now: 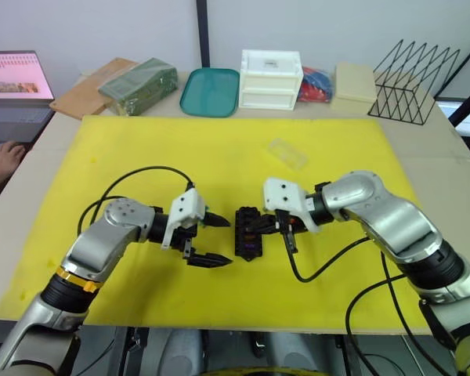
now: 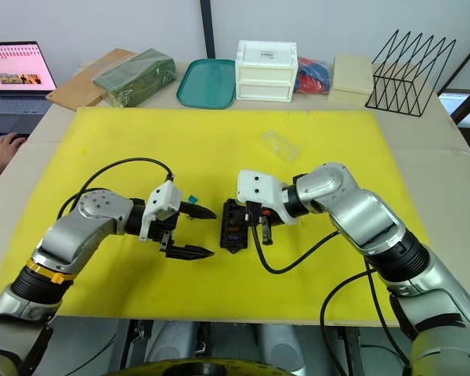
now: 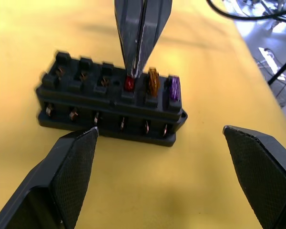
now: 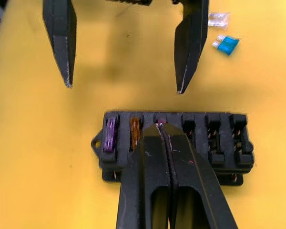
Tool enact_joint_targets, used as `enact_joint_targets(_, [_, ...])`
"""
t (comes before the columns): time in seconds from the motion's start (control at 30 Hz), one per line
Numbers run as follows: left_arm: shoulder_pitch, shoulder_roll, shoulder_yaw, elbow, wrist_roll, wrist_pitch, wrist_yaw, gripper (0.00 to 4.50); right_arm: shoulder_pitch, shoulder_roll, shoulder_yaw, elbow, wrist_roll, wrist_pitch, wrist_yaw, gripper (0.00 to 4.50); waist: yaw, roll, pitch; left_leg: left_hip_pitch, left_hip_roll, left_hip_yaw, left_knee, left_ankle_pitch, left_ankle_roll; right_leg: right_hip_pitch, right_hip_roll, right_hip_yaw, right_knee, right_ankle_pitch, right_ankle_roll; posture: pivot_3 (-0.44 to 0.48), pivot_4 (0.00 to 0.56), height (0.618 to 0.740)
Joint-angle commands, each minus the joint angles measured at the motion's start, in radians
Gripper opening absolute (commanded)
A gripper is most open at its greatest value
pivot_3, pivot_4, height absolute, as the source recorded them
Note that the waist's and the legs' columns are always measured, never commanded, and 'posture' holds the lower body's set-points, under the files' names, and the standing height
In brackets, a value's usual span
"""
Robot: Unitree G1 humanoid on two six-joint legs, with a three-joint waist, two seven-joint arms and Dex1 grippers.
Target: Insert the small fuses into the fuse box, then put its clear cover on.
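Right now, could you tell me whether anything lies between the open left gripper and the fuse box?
Nothing visible does. The left gripper faces the fuse box over bare yellow mat. The right gripper presses a red fuse from the far side.

You are seeing the fuse box (image 1: 248, 232) lying on the yellow mat (image 1: 141, 157) between the open-fingered left gripper (image 1: 212, 241) and the right gripper (image 1: 287, 232), the clear cover (image 1: 287, 154) lying farther back.

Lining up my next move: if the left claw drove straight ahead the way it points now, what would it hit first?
Probably the fuse box, which lies just ahead of the open left claw. The right claw, shut on the red fuse, comes down onto the box's top, so it might get bumped too.
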Motion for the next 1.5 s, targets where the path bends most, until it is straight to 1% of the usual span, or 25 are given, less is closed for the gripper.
enact_joint_targets(0.03, [-0.030, 0.052, 0.104, -0.079, -0.092, 0.082, 0.001, 4.50, -0.044, -0.007, -0.108, -0.047, 0.066, 0.019, 0.002, 0.01, 0.000, 0.000, 0.000, 0.000, 0.000, 0.000, 0.000, 0.000, 0.000, 0.000, 0.000, 0.000, 0.000, 0.000, 0.000, 0.000, 0.150, 0.740])
enact_joint_targets(0.1, [-0.035, 0.103, 0.176, -0.100, -0.146, 0.150, 0.007, 4.50, -0.040, -0.037, -0.151, -0.059, 0.092, 0.020, 0.015, 0.01, 0.000, 0.000, 0.000, 0.000, 0.000, 0.000, 0.000, 0.000, 0.000, 0.000, 0.000, 0.000, 0.000, 0.000, 0.000, 0.000, 0.150, 0.740])
enact_joint_targets(0.2, [-0.009, 0.198, 0.273, -0.098, -0.184, 0.201, 0.001, 4.50, -0.010, -0.097, -0.199, -0.061, 0.096, -0.010, 0.029, 0.63, 0.000, 0.000, 0.000, -0.001, 0.000, -0.001, 0.000, 0.000, 0.000, -0.001, 0.000, -0.001, -0.001, 0.000, 0.000, 0.000, 0.150, 0.740])
enact_joint_targets(0.27, [0.026, 0.256, 0.316, -0.088, -0.179, 0.200, -0.005, 4.50, 0.023, -0.148, -0.228, -0.051, 0.090, -0.033, 0.041, 1.27, 0.000, 0.000, 0.000, -0.002, 0.000, -0.001, 0.000, 0.000, 0.000, -0.001, 0.000, -0.002, -0.002, 0.000, 0.000, 0.000, 0.150, 0.740])
enact_joint_targets(0.33, [0.092, 0.327, 0.379, -0.052, -0.162, 0.172, -0.032, 4.50, 0.066, -0.210, -0.265, -0.036, 0.076, -0.056, 0.043, 1.95, 0.001, 0.000, 0.000, -0.002, 0.000, -0.001, -0.001, 0.000, 0.000, -0.001, -0.001, -0.002, -0.003, 0.000, 0.000, 0.000, 0.150, 0.740])
enact_joint_targets(0.4, [0.155, 0.378, 0.434, -0.013, -0.141, 0.135, -0.046, 4.50, 0.120, -0.273, -0.316, -0.012, 0.068, -0.081, 0.050, 2.71, 0.001, 0.000, 0.001, -0.002, 0.000, 0.000, -0.001, 0.000, 0.000, -0.001, -0.001, -0.002, -0.003, 0.000, 0.000, 0.000, 0.150, 0.740])
enact_joint_targets(0.43, [0.193, 0.404, 0.469, 0.035, -0.124, 0.101, -0.063, 4.50, 0.157, -0.312, -0.351, -0.003, 0.064, -0.093, 0.056, 3.11, 0.001, 0.000, 0.001, -0.002, 0.000, 0.000, -0.001, 0.000, 0.000, -0.001, -0.001, -0.002, -0.004, 0.000, 0.000, 0.000, 0.150, 0.740])
enact_joint_targets(0.47, [0.217, 0.416, 0.485, 0.054, -0.114, 0.084, -0.065, 4.50, 0.192, -0.342, -0.380, 0.014, 0.061, -0.116, 0.067, 3.40, 0.002, 0.000, 0.001, -0.002, 0.000, 0.000, -0.001, 0.000, 0.000, -0.001, -0.001, -0.002, -0.004, 0.000, 0.000, 0.000, 0.150, 0.740])
enact_joint_targets(0.57, [0.271, 0.438, 0.512, 0.130, -0.081, 0.019, -0.078, 4.50, 0.290, -0.403, -0.443, 0.054, 0.047, -0.168, 0.075, 4.47, 0.004, 0.000, 0.001, -0.003, 0.000, 0.002, -0.001, 0.000, 0.000, -0.002, -0.001, -0.002, -0.004, 0.000, 0.000, 0.000, 0.150, 0.740])
enact_joint_targets(0.7, [0.265, 0.428, 0.501, 0.172, -0.081, 0.002, -0.081, 4.50, 0.353, -0.437, -0.486, 0.061, 0.051, -0.181, 0.081, 4.47, 0.004, 0.000, 0.001, -0.003, 0.000, 0.004, -0.001, 0.000, 0.000, -0.002, -0.001, -0.002, -0.004, 0.000, 0.000, 0.000, 0.150, 0.740])
enact_joint_targets(0.77, [0.236, 0.415, 0.481, 0.167, -0.095, 0.017, -0.078, 4.50, 0.345, -0.438, -0.483, 0.065, 0.054, -0.183, 0.079, 4.47, 0.002, 0.000, 0.001, -0.003, 0.001, 0.004, -0.001, 0.000, 0.000, -0.002, -0.001, -0.002, -0.004, 0.000, 0.000, 0.000, 0.150, 0.740])
enact_joint_targets(0.87, [0.194, 0.387, 0.439, 0.184, -0.106, 0.030, -0.100, 4.50, 0.308, -0.407, -0.469, 0.025, 0.076, -0.155, 0.052, 4.47, 0.000, 0.001, 0.001, -0.003, 0.001, 0.004, -0.001, 0.000, 0.000, -0.002, 0.000, -0.002, -0.004, 0.000, 0.000, 0.000, 0.150, 0.740])
enact_joint_targets(0.93, [0.139, 0.347, 0.410, 0.204, -0.138, 0.095, -0.090, 4.50, 0.273, -0.376, -0.460, -0.009, 0.108, -0.128, 0.034, 4.47, -0.001, 0.001, 0.001, -0.003, 0.001, 0.004, -0.001, 0.000, 0.000, -0.002, 0.000, -0.001, -0.004, 0.000, 0.000, 0.000, 0.150, 0.740])
enact_joint_targets(1.03, [0.020, 0.265, 0.362, 0.262, -0.189, 0.270, -0.035, 4.50, 0.194, -0.326, -0.427, -0.053, 0.149, -0.082, 0.016, 4.47, 0.001, 0.001, 0.001, -0.003, 0.000, 0.004, -0.001, 0.000, 0.000, -0.003, 0.001, -0.001, -0.003, 0.000, 0.000, 0.000, 0.150, 0.740])
enact_joint_targets(1.13, [-0.033, 0.238, 0.347, 0.297, -0.224, 0.363, -0.039, 4.50, 0.143, -0.297, -0.398, -0.071, 0.163, -0.047, -0.005, 4.47, 0.000, 0.000, 0.001, -0.004, 0.000, 0.003, -0.001, 0.000, 0.000, -0.003, 0.001, -0.002, -0.003, 0.000, 0.000, 0.000, 0.150, 0.740])
enact_joint_targets(1.17, [-0.059, 0.216, 0.344, 0.318, -0.245, 0.410, -0.029, 4.50, 0.128, -0.282, -0.388, -0.075, 0.169, -0.043, -0.012, 4.47, -0.001, 0.000, 0.001, -0.005, 0.000, 0.002, -0.001, 0.000, 0.000, -0.003, 0.000, -0.002, -0.003, 0.000, 0.000, 0.000, 0.150, 0.740])
enact_joint_targets(1.2, [-0.095, 0.184, 0.334, 0.359, -0.263, 0.467, -0.019, 4.12, 0.116, -0.264, -0.371, -0.084, 0.173, -0.042, -0.017, 4.50, 0.001, 0.000, 0.000, -0.005, 0.000, 0.001, -0.001, 0.000, 0.000, -0.004, 0.000, -0.001, -0.003, 0.000, 0.000, 0.000, 0.150, 0.740])
enact_joint_targets(1.27, [-0.159, 0.140, 0.308, 0.438, -0.276, 0.560, -0.011, 3.54, 0.092, -0.232, -0.333, -0.096, 0.168, -0.045, -0.029, 4.50, 0.003, 0.000, 0.001, -0.006, 0.000, 0.001, -0.001, 0.000, 0.000, -0.005, 0.000, -0.002, -0.003, 0.000, 0.000, 0.000, 0.150, 0.740])
enact_joint_targets(1.37, [-0.216, 0.123, 0.267, 0.535, -0.262, 0.621, -0.039, 2.49, 0.044, -0.186, -0.280, -0.115, 0.164, -0.030, -0.055, 4.50, 0.002, 0.000, 0.000, -0.007, -0.001, 0.001, 0.000, 0.000, 0.000, -0.005, 0.000, -0.003, -0.002, 0.000, 0.000, 0.000, 0.150, 0.740])
enact_joint_targets(1.43, [-0.249, 0.113, 0.244, 0.606, -0.254, 0.654, -0.049, 2.49, 0.015, -0.151, -0.257, -0.132, 0.174, 0.001, -0.081, 4.50, -0.002, 0.000, 0.000, -0.007, -0.001, 0.001, 0.000, 0.000, 0.000, -0.006, 0.000, -0.002, -0.001, 0.000, 0.000, 0.000, 0.150, 0.740])
enact_joint_targets(1.5, [-0.266, 0.107, 0.230, 0.642, -0.247, 0.662, -0.057, 2.49, 0.004, -0.132, -0.244, -0.143, 0.179, 0.016, -0.097, 4.50, -0.002, 0.000, 0.000, -0.007, -0.001, 0.000, 0.000, 0.000, 0.000, -0.008, 0.000, -0.002, 0.001, 0.000, 0.000, 0.000, 0.150, 0.740])
